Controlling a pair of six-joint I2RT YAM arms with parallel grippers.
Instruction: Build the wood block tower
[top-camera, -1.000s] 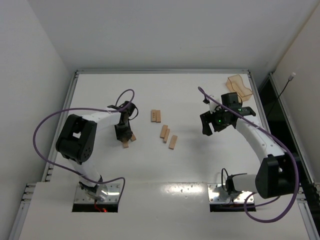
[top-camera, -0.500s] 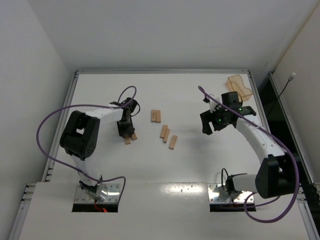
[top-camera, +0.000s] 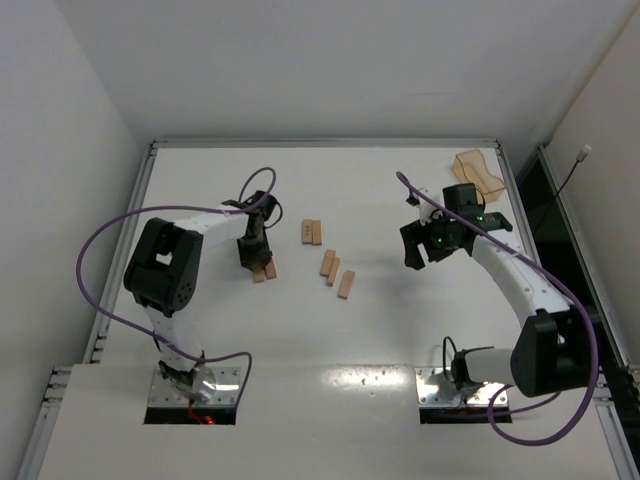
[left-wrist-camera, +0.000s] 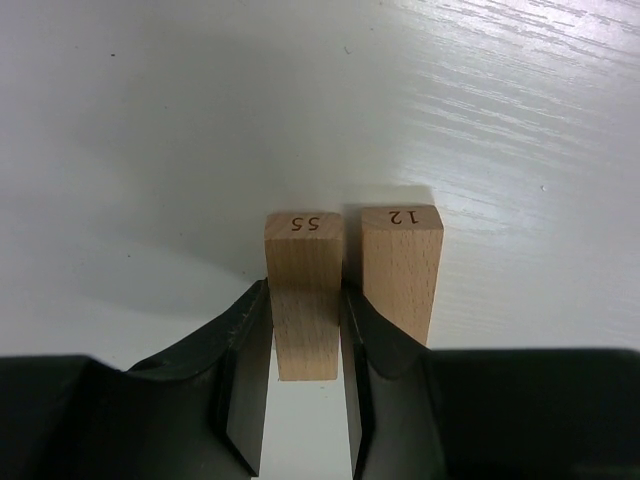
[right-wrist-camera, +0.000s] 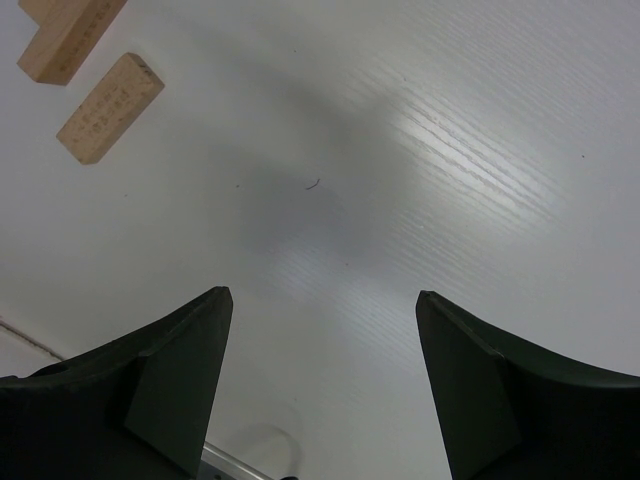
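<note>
My left gripper (top-camera: 259, 262) is shut on one wood block (left-wrist-camera: 303, 290), end-marked 55, low on the white table. A second wood block (left-wrist-camera: 401, 265), marked 12, lies right beside it, outside my right finger (left-wrist-camera: 372, 340). In the top view these two blocks (top-camera: 264, 272) sit at my fingertips. Two more blocks (top-camera: 312, 232) lie side by side at mid-table, and three (top-camera: 335, 271) lie staggered below them. No stacked tower shows. My right gripper (top-camera: 418, 256) is open and empty above bare table (right-wrist-camera: 325, 300); three blocks (right-wrist-camera: 108, 108) show at its view's top left.
A translucent orange-tan tray (top-camera: 478, 173) stands at the table's far right corner. Purple cables loop off both arms. The raised table rim (top-camera: 325, 143) runs along the back and sides.
My left gripper has slid up and to the right with its block, bringing it beside the second block. The right arm has not moved.
</note>
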